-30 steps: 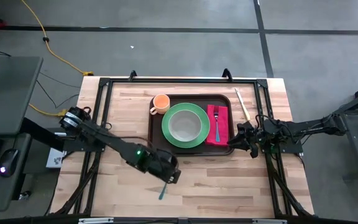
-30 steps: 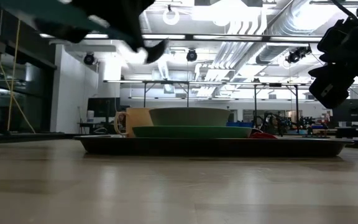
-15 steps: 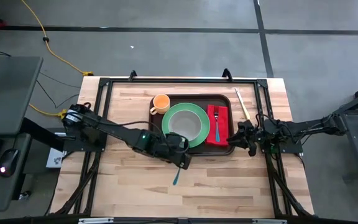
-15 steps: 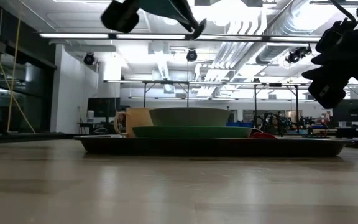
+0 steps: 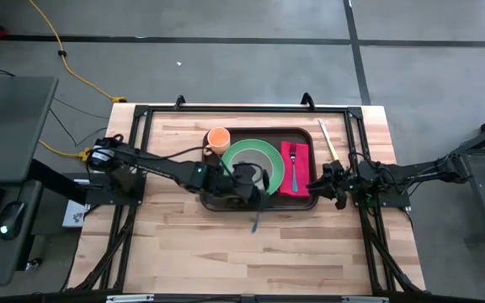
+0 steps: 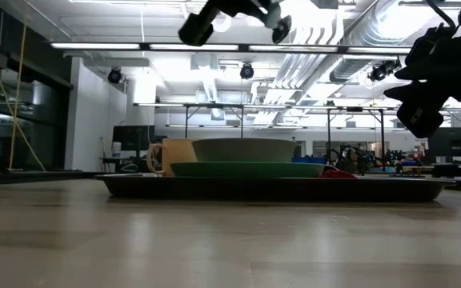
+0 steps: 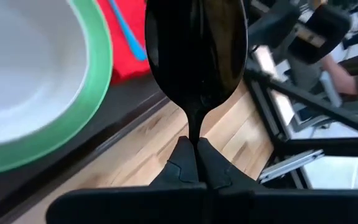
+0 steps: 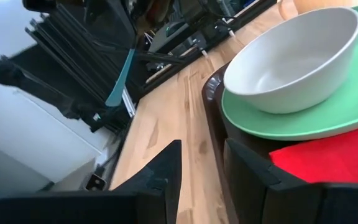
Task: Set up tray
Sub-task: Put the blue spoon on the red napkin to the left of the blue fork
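Dark brown plastic, the tray [image 5: 211, 200] lies mid-worktop [image 5: 167, 244], wide, round-cornered and probably stiff but slippery, best gripped by its raised rim, while the left hand [image 5: 257, 202] pinches a teal spoon [image 5: 256, 221] over its near edge and the right hand [image 5: 325, 187], spread, waits beside it.

No readable text, labels, brands or nos. anywhere in any view.
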You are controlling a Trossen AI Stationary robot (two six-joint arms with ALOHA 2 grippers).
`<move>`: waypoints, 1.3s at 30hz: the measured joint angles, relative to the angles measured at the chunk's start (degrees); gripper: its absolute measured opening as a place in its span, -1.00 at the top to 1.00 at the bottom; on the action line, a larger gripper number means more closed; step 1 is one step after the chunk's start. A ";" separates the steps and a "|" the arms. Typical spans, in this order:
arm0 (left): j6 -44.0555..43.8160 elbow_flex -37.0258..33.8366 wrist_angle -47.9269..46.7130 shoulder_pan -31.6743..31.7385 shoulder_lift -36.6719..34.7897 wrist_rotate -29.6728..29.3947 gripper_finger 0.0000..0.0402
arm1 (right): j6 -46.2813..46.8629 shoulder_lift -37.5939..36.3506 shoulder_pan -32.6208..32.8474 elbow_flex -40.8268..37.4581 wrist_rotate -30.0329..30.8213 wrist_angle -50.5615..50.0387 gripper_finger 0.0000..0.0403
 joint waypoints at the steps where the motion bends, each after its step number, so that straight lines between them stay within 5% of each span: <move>1: 0.28 0.00 0.71 0.38 0.00 -0.01 0.95 | 0.91 -0.01 -0.01 0.00 0.00 0.08 0.51; 18: 4.24 0.77 10.81 4.60 3.19 -2.72 0.95 | 5.26 0.31 0.02 0.00 3.38 10.12 0.51; 33: 15.64 31.97 -6.45 8.78 19.95 0.24 0.95 | 5.26 3.92 0.02 0.00 1.97 13.22 0.51; 39: 16.70 36.02 -7.56 9.64 22.83 -0.12 0.95 | 5.24 5.53 0.02 0.00 1.99 14.16 0.51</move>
